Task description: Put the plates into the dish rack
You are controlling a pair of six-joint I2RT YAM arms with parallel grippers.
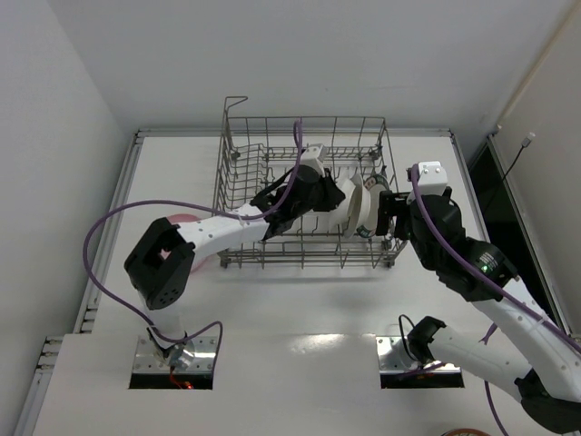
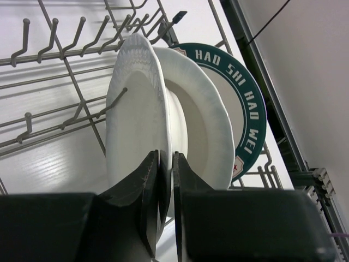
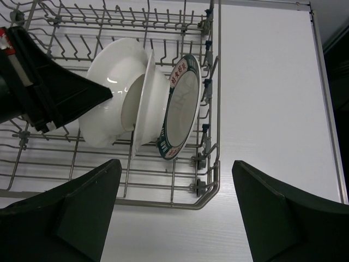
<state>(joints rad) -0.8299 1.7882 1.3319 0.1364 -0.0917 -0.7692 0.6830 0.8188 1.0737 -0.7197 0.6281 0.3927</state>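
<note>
The grey wire dish rack (image 1: 238, 145) stands at the back middle of the table. At its right end three plates stand on edge between the tines: a white plate (image 2: 136, 125), a second white plate (image 2: 206, 117) and a teal-rimmed plate (image 2: 250, 103). My left gripper (image 2: 166, 172) reaches into the rack and is shut on the rim of the leftmost white plate (image 3: 106, 82), which leans. My right gripper (image 3: 175, 169) hovers open above the rack's right end (image 3: 210, 188), holding nothing. A pink plate (image 1: 182, 221) lies on the table left of the rack, mostly hidden under my left arm.
The left arm's purple cable (image 1: 109, 227) loops over the left side of the table. A raised table edge (image 1: 118, 209) runs along the left. White walls stand close behind and to the left. Bare rack tines (image 3: 109, 16) fill the left part of the rack.
</note>
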